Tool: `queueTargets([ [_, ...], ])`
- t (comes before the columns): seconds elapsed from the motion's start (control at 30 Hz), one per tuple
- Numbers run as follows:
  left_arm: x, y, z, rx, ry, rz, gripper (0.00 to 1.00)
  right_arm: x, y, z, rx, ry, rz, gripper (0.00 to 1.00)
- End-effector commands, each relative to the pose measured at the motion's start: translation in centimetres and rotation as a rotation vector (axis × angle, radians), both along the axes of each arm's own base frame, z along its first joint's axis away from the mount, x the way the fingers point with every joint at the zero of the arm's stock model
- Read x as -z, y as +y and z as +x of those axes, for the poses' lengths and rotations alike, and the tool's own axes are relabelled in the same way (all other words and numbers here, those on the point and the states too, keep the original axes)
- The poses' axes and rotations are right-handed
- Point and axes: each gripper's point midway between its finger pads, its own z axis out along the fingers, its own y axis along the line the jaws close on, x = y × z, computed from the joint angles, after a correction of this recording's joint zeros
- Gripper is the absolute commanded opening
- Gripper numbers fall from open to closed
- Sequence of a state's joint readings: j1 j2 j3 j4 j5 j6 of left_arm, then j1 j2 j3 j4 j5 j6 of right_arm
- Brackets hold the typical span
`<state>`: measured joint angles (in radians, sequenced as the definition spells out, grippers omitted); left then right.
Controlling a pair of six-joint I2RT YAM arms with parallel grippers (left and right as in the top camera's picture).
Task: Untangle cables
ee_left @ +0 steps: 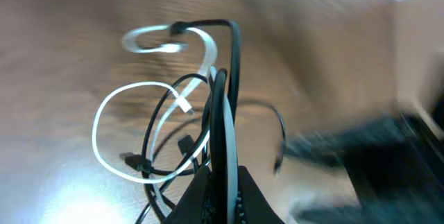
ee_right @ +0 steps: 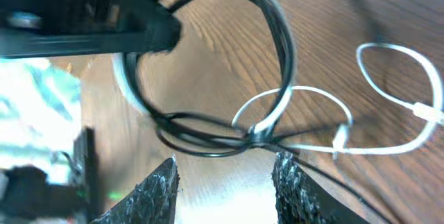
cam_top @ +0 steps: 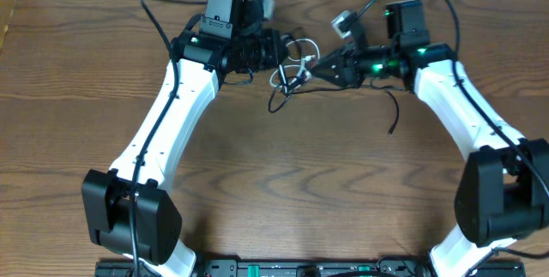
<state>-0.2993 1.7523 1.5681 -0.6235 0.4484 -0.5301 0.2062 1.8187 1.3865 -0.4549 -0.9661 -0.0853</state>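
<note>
The black and white cables [cam_top: 292, 69] lie tangled between my two grippers at the far middle of the table. My left gripper [ee_left: 222, 175] is shut on a black strand and a white strand together. Beyond it, a white cable loop [ee_left: 104, 123] and black cable curves [ee_left: 233, 50] hang over the wood. My right gripper [ee_right: 225, 165] is open, its fingertips [ee_right: 168, 168] just short of the crossing [ee_right: 253, 138] where the black loop [ee_right: 281, 44] and the white cable [ee_right: 388, 144] meet. Nothing lies between its jaws. In the overhead view the left gripper [cam_top: 273, 51] and right gripper [cam_top: 316, 67] face each other closely.
A loose black cable tail [cam_top: 395, 114] trails toward the front right of the tangle. The left arm's dark gripper body [ee_right: 104, 23] fills the upper left of the right wrist view. Thicker robot cables [cam_top: 159, 15] run near the table's far edge.
</note>
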Motion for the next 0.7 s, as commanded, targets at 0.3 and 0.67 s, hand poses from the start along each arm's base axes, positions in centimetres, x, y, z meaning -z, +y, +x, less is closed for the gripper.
queueTargets([
  [0.3,-0.4,4.6,2.5,-0.910,0.306,-0.313,0.08,-2.8,2.8,-1.7,0.071,0.004,-0.060,0.50],
  [0.67,0.1,5.8,2.4,-0.981,0.299,-0.284,0.07,0.9,4.9,-1.5,0.296,-0.030,-0.351,0.60],
])
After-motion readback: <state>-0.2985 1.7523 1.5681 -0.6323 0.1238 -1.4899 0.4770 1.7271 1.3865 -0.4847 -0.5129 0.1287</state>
